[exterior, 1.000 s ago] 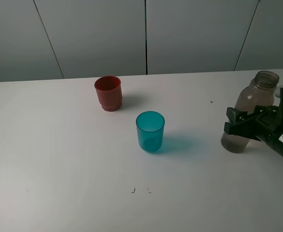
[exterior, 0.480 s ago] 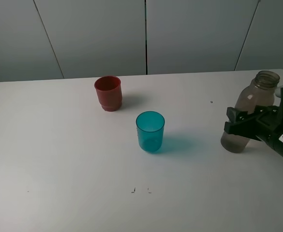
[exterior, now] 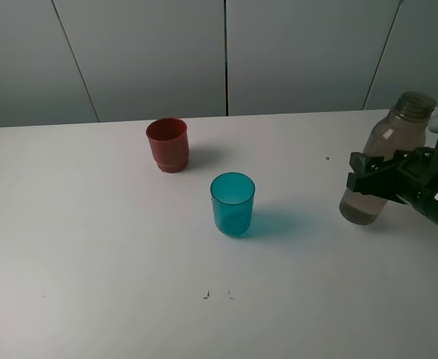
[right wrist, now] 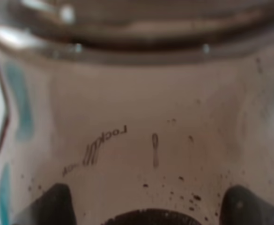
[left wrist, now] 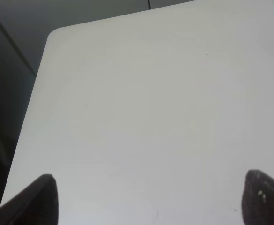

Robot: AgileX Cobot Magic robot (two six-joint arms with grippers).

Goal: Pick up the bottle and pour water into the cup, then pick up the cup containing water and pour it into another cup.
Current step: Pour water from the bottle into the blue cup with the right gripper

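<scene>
Smoky-grey bottle (exterior: pixel 388 140) is clamped in my right fingers (exterior: pixel 362 170) by the tabletop's (exterior: pixel 91 247) right edge (neck up, slightly tilted); the cup (exterior: pixel 233 203) stands toward the middle.

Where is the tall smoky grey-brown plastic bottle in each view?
Exterior high: bottle far right, tilted, in the right gripper.
Left wrist: not in it.
Right wrist: bottle fills the picture.
Shared landmark: translucent teal plastic tumbler, mid-table; teal patches seen through the bottle.
</scene>
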